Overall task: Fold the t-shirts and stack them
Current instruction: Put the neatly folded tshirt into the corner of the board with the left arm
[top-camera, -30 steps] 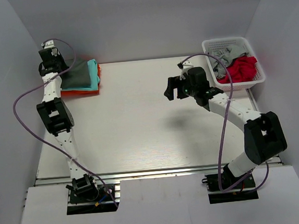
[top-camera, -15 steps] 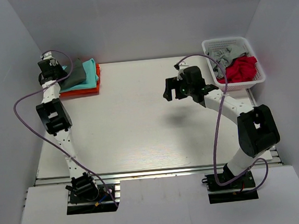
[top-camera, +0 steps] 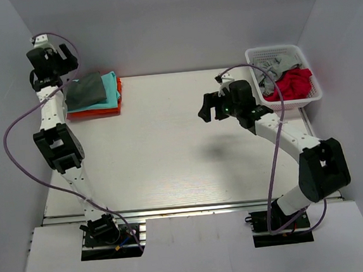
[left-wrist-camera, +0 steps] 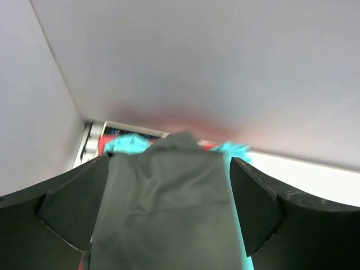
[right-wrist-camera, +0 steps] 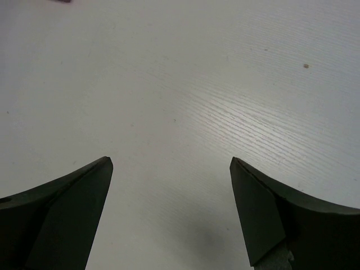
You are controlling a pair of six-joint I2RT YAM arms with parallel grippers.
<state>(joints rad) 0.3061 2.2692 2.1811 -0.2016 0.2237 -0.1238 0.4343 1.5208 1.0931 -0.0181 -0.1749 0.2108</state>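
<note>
Since the dark grey t-shirt (top-camera: 83, 92) lies folded on top of the stack at the far left corner of the table (top-camera: 169, 143), I judge the step in hand to be the parting from it. My left gripper (top-camera: 47, 58) hangs above and behind the stack, apart from the cloth. In the left wrist view its fingers (left-wrist-camera: 73, 208) stand wide and pinch nothing; the shirt is seen below them. To do this well, I should keep these jaws wide and rise straight, so that no fingertip hooks a fold and drags the top layer out of place. A sideways move close over the cloth would be the risk.

My right gripper (top-camera: 212, 108) hovers over the bare middle of the table, its jaws also wide and holding nothing. It is near the white basket (top-camera: 293, 103), where the red t-shirt (top-camera: 289, 83) and the light grey t-shirt (top-camera: 276, 64) lie in a heap. So I think the task is about half done, and this arm is well placed to take the next one.

The dark grey shirt looks soft and matt, a rough rectangle with gentle wrinkles. It covers the left part of the teal t-shirt (top-camera: 110, 88), which shows at the right side. The orange t-shirt (top-camera: 103, 110) shows only as a thin edge beneath. The top piece seems not exactly square to the others.
</note>
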